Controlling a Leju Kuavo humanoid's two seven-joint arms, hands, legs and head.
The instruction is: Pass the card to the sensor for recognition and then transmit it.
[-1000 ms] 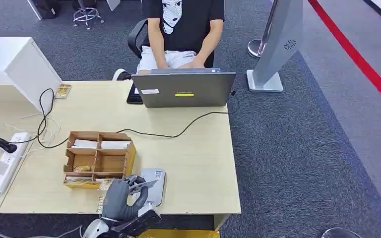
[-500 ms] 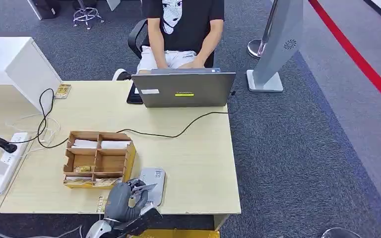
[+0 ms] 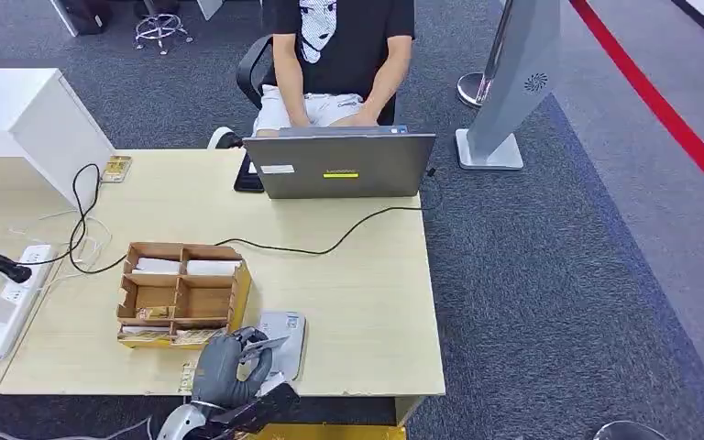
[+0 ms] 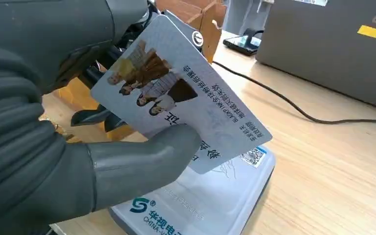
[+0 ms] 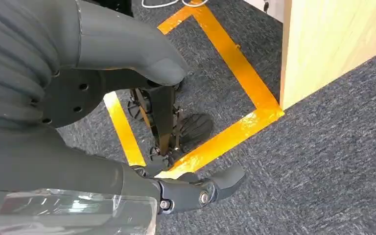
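The white printed plastic card [image 4: 176, 93] with a group photo is pinched between the left hand's [image 3: 225, 367] thumb and dark fingers, tilted just above the flat pale-grey card sensor [image 4: 210, 205]. Beside the sensor stands a brown cardboard divided box [image 3: 181, 295]. The right hand [image 5: 127, 142] hangs over grey carpet [image 5: 323, 161], fingers apart, holding nothing.

Dark grey left hand [image 4: 54, 122] with ribbed cover, thick smooth thumb, darker fingers [image 4: 95, 115].

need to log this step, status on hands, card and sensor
Left hand holds card, tilted just above sensor. Right hand hangs open over carpet, empty. Nothing between card and sensor.
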